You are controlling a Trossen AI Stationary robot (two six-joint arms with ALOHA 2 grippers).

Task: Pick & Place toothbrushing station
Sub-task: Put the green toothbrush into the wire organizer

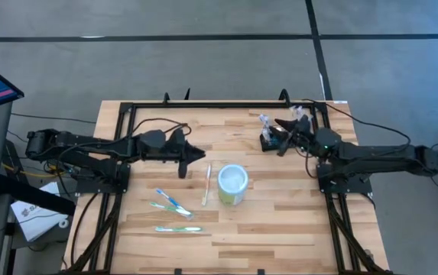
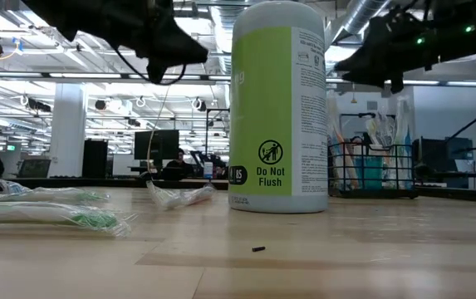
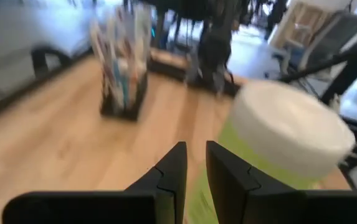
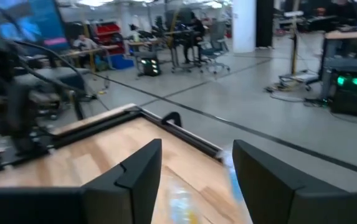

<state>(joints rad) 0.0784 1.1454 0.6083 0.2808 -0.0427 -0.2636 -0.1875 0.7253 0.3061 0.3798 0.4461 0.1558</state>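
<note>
Toothbrushing station [image 1: 272,140] sits near table's [image 1: 295,229] far-right edge, right tool [image 1: 282,131] spread above.

Black wire-mesh basket [image 2: 372,170], pale planked wooden table [image 1: 280,221], crinkly clear wrappers [image 2: 51,209].

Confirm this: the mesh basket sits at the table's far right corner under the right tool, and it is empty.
Not empty. The low view shows the mesh basket packed with upright wrapped toothbrushes. The rest holds: in the high view it sits at the table's far right corner under the right tool.
</note>
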